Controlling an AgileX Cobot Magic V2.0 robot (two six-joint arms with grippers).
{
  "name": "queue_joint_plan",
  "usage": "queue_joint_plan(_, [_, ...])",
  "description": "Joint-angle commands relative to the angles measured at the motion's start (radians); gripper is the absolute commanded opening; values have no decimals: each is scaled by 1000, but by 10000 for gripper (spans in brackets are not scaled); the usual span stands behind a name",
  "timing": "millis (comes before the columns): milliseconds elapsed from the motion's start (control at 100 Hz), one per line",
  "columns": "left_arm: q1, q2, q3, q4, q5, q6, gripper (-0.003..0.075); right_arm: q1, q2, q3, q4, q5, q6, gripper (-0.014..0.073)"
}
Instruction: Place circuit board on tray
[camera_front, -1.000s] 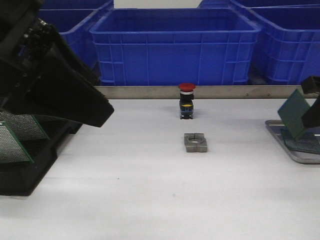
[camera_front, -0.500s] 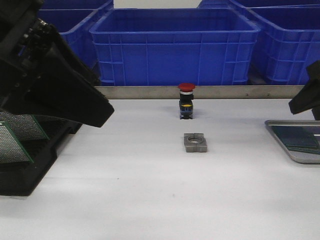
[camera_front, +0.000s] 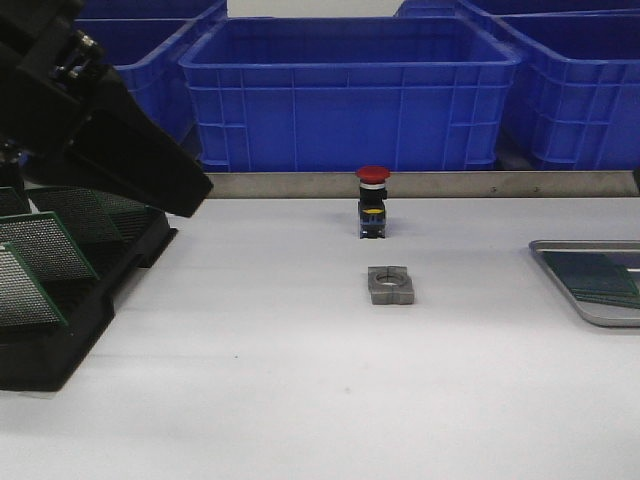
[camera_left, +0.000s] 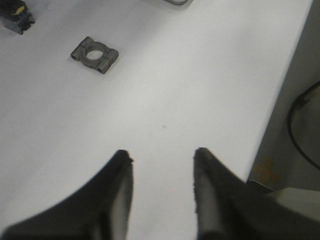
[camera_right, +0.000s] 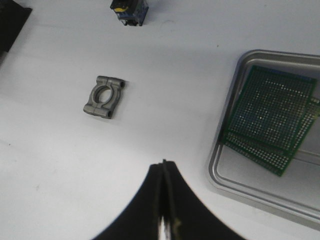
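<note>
A: Front view?
B: Tray (camera_front: 590, 300) sits at 3 o'clock on the white table (camera_front: 300, 400), cut off by the frame edge. Green circuit boards (camera_front: 592, 277) lie flat inside it. Metal clamp block (camera_front: 391, 285) is near centre, and the red-capped push button (camera_front: 373, 202) stands upright just past it toward 12. Black rack (camera_front: 70, 300) at 9 o'clock holds more green boards, leaning. Left arm (camera_front: 95, 120) fills the 10 o'clock corner above the rack. Blue bins (camera_front: 350, 90) run along the back.

A: Left wrist?
B: Left gripper (camera_left: 162, 160) has its fingers spread, nothing between them, only bare table beneath. Clamp block (camera_left: 94, 54) at 10 o'clock, well apart from the fingers. A sliver of the push button (camera_left: 15, 15) shows in the far corner.

A: Right wrist?
B: Right gripper (camera_right: 164, 200) has its fingers pressed together, holding nothing. Tray (camera_right: 235, 175) at 3 o'clock with two boards (camera_right: 270, 117) stacked flat, the upper one skewed over the lower. Clamp block (camera_right: 104, 96) at 10 o'clock, push button (camera_right: 129, 10) at 12.
</note>
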Motion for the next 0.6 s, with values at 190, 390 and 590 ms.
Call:
queue_joint_plan(190, [63, -63, -28, -9, 10, -99, -20, 121, -277, 98, 27, -194, -1, -61])
queue_joint_plan(390, [63, -190, 16, 59, -212, -261, -20, 261, -412, 182, 12, -340, -4, -61])
queue_joint_plan(590, [63, -342, 120, 84, -413, -366, -20, 322, -543, 231, 12, -381, -4, -61])
